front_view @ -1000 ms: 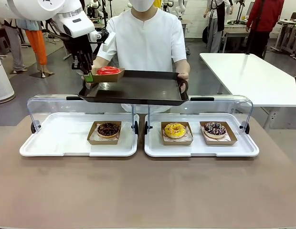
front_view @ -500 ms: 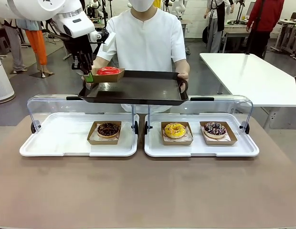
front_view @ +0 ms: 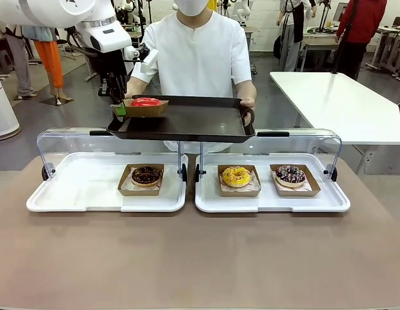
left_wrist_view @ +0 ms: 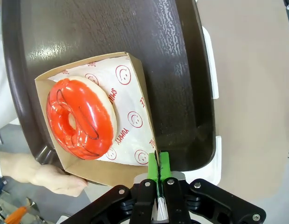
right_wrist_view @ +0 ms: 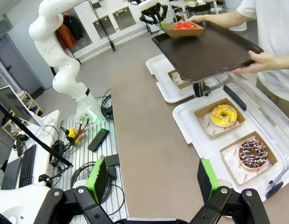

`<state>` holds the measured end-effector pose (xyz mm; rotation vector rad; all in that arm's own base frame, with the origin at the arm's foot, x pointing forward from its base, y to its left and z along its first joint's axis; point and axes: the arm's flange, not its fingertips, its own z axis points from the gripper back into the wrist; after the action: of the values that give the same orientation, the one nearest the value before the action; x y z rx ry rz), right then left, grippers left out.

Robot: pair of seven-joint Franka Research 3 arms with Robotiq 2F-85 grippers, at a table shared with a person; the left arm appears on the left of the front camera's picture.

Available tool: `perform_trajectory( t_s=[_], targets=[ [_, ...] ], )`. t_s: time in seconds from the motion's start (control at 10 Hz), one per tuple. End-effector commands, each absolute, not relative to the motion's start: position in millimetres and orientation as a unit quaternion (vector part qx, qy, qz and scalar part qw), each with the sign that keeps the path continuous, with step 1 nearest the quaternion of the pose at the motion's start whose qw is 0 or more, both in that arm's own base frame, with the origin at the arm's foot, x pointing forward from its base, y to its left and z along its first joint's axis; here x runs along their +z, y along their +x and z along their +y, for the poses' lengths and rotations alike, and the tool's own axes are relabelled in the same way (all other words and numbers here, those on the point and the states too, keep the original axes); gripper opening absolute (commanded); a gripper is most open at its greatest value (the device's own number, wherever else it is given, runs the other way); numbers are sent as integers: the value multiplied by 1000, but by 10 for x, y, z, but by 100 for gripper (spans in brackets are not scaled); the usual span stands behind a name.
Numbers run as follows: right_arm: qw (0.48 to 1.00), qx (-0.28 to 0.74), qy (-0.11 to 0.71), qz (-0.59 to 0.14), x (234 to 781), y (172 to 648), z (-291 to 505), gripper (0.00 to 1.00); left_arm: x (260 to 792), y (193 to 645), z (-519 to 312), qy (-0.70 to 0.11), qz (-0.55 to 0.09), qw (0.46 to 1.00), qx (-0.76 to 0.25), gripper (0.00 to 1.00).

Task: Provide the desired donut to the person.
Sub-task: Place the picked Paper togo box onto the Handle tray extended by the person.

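Left pincer [left_wrist_view: 158,162] clamped the box [left_wrist_view: 135,88] by a corner, donut [left_wrist_view: 81,119] inside, apparently resting on the person's [front_view: 200,51] tray [left_wrist_view: 182,60]; right pincer [right_wrist_view: 151,178] stood open.

Front: looks across the table [front_view: 200,258] at the person [front_view: 199,51]. Left wrist: peers closely down on the dark tray [left_wrist_view: 172,56]. Right wrist: overlooks that tray and table from afar.
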<state>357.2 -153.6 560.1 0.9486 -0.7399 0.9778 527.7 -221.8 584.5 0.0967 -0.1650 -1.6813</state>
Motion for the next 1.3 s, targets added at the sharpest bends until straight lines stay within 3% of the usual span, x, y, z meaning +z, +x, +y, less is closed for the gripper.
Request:
perform_trajectory(
  t_s=[0.0,0.7,0.8,0.9,1.0,1.1,1.2],
  targets=[
    [709,442,432,-340,5599,3576,-1532,100,5880,5409,-2275,47,-70,669,-738,1],
    [709,442,432,-340,5599,3576,-1532,100,5672,5664,-2306,55,-56,663,-745,1],
    [709,442,432,-340,5599,3576,-1532,100,5657,5648,-2302,49,-57,661,-746,22],
    [709,442,432,-340,5599,3576,-1532,100,5661,5655,-2307,47,-57,659,-748,61],
    [709,442,432,-340,5599,3576,-1532,100,5672,5669,-2311,46,-56,656,-751,82],
    [709,442,432,-340,5599,3576,-1532,100,5676,5647,-2311,46,-58,655,-752,100],
    [709,442,432,-340,5599,3576,-1532,100,5675,5622,-2308,47,-59,655,-752,100]
  ],
)
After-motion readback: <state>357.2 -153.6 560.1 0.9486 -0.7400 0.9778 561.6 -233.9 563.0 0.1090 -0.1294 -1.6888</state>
